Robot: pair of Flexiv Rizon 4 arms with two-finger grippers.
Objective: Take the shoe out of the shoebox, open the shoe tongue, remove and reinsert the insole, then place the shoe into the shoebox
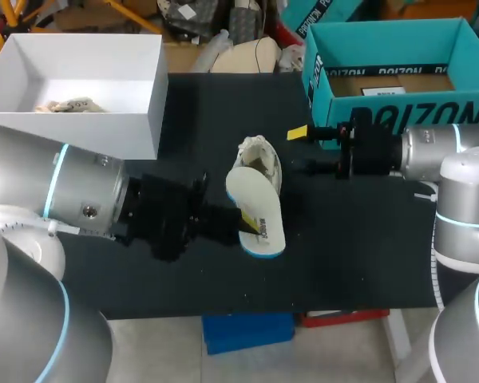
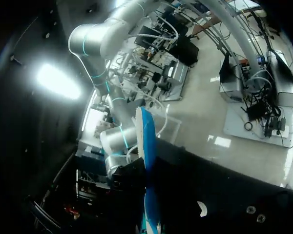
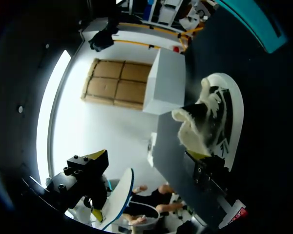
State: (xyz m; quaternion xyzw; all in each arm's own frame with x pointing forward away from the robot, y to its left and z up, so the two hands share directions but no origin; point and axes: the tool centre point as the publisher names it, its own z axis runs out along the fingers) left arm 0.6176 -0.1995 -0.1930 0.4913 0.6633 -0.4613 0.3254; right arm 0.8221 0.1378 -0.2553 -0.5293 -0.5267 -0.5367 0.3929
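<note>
A white shoe (image 1: 259, 155) lies on the black table (image 1: 359, 247) near its middle, opening facing up. My left gripper (image 1: 249, 222) is shut on the white, blue-edged insole (image 1: 262, 209), holding it just in front of the shoe. The left wrist view shows that insole (image 2: 145, 161) edge-on between the fingers. My right gripper (image 1: 301, 150) stands open just right of the shoe, holding nothing. In the right wrist view the shoe (image 3: 224, 112) lies ahead of the open right gripper (image 3: 150, 156), and the insole (image 3: 118, 197) shows beyond one finger.
The teal shoebox (image 1: 399, 100) stands open at the back right, behind my right arm. A white open box (image 1: 128, 128) with some crumpled paper inside sits at the back left. Bare black table lies in front of the shoe.
</note>
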